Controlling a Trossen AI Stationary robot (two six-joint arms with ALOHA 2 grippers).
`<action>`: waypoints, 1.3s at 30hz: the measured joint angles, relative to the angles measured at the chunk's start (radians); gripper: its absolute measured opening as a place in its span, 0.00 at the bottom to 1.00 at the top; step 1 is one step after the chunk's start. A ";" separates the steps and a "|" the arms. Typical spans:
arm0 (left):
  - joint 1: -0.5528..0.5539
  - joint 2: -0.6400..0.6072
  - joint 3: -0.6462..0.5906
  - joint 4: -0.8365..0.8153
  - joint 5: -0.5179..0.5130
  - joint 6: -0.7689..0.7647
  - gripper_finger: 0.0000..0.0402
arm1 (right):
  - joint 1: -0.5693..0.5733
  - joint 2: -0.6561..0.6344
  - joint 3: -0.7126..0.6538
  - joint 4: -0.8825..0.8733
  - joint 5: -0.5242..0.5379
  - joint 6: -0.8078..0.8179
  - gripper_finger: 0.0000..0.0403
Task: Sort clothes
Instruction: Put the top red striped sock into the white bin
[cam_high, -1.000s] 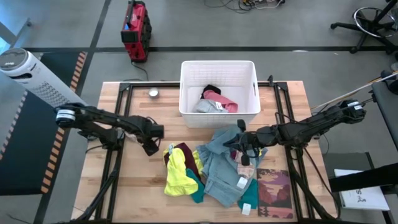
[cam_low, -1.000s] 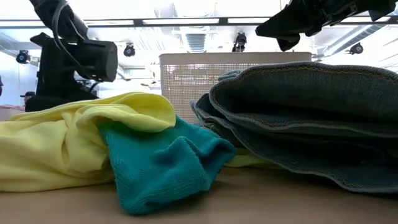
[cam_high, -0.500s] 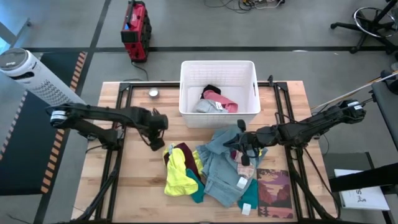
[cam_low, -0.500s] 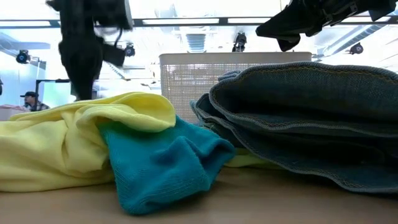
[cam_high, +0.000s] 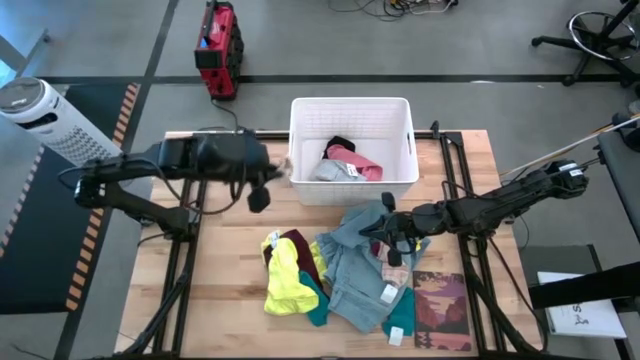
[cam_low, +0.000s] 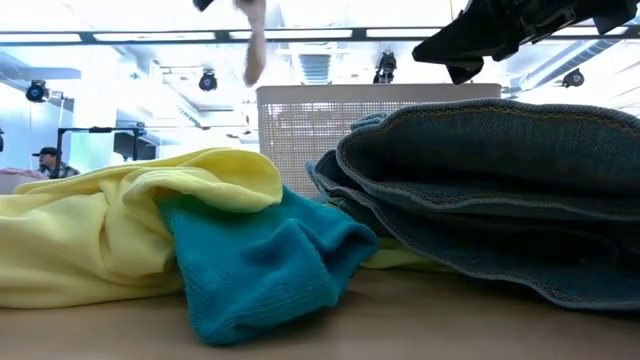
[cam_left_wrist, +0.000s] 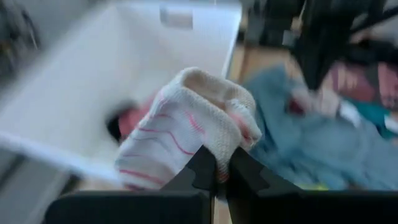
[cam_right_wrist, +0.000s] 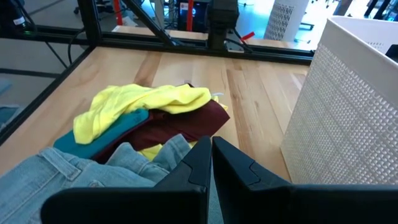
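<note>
Left claw (cam_left_wrist: 217, 167) clamped on a small white sock with pink stripes (cam_left_wrist: 186, 127); in the high view I have that claw (cam_high: 270, 178) raised at the left wall of the white basket (cam_high: 300, 150), upper centre of frame, with the sock (cam_high: 286, 165) a pale scrap right at the basket's left edge. Low view shows the sock (cam_low: 254, 40) hanging at top centre-left, above the basket's mesh wall (cam_low: 300, 120). Basket already holds a pink piece (cam_high: 352, 160), a black piece (cam_high: 338, 144) and a grey piece (cam_high: 330, 172). Right claw (cam_high: 385, 235) sits closed and empty over the grey-blue denim garment (cam_high: 355, 265), centre-right of the high frame; in its wrist view the fingers (cam_right_wrist: 202, 163) are pressed together just above the denim (cam_right_wrist: 93, 171). Rest of the heap lies on the wooden tabletop (cam_high: 225, 290) below the basket: neon yellow piece (cam_high: 283, 282), maroon piece (cam_high: 300, 247) beside it, teal piece (cam_high: 316, 303) at lower centre. Reddish-brown printed mat (cam_high: 441, 310) lies flat at lower right, just beside the denim.
</note>
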 joint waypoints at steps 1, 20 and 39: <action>0.003 0.013 0.024 0.028 0.000 0.038 0.01 | 0.000 0.000 0.000 0.000 0.000 0.001 0.00; 0.318 0.446 0.331 0.130 0.222 0.405 0.01 | 0.000 0.000 0.000 0.002 0.009 0.002 0.00; 0.423 0.539 0.353 0.038 0.295 0.383 0.47 | -0.001 0.000 0.000 0.026 0.062 0.013 0.00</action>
